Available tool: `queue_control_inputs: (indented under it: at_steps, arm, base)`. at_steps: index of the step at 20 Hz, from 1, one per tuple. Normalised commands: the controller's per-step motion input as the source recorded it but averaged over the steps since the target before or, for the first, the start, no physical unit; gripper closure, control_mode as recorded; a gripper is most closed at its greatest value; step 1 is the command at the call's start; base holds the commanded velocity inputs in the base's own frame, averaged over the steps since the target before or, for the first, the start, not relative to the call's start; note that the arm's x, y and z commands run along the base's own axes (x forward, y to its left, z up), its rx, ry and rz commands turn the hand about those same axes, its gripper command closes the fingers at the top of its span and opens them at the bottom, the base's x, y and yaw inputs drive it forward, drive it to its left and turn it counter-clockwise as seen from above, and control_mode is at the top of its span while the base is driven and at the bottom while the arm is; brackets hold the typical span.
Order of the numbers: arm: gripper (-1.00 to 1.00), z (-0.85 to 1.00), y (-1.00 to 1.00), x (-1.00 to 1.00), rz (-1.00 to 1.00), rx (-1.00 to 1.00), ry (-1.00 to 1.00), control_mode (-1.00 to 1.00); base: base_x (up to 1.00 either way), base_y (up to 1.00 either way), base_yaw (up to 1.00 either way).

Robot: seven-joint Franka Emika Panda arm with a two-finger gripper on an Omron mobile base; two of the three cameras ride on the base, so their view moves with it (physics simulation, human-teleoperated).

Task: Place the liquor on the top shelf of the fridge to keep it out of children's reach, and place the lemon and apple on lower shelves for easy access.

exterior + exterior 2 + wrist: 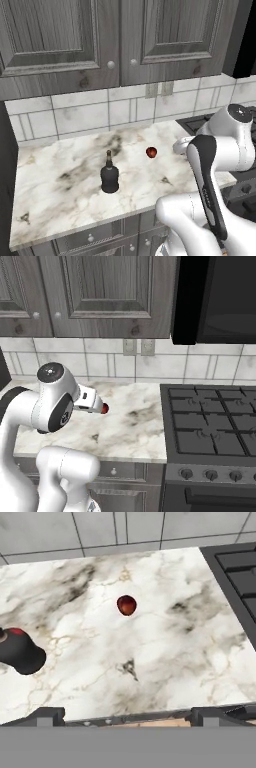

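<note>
Gripper (pixel 122 714) fingers stood wide apart, empty; apple (pixel 126 605) lay straight ahead, liquor (pixel 20 653) upright off left.

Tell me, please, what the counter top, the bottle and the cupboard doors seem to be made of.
The counter top looks like polished marble: white with grey and brownish veins. The liquor bottle looks like dark, nearly black glass, slightly glossy; its material is not certain. The cupboard doors look like grey-stained wood: visible grain and knots, matt finish, with small round knobs.
</note>
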Motion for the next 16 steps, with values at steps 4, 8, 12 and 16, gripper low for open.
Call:
queue_control_inputs:
  at_steps: [4,8,12,16]
  arm:
    - [-1.0,-0.07,0.16,0.26,0.0,0.1,0.0,-1.0]
    - [-1.0,-0.12,0.11,0.26,0.0,0.09,0.0,-1.0]
    - [-1.0,-0.25,0.03,0.25,0.0,0.01,0.0,-1.0]
    - [-1.0,-0.3,0.0,0.29,0.0,0.0,0.04,-1.0]
  base:
    - [0.0,0.0,0.0]
    - [0.0,0.0,0.0]
    - [0.0,0.0,0.0]
    - [0.0,0.0,0.0]
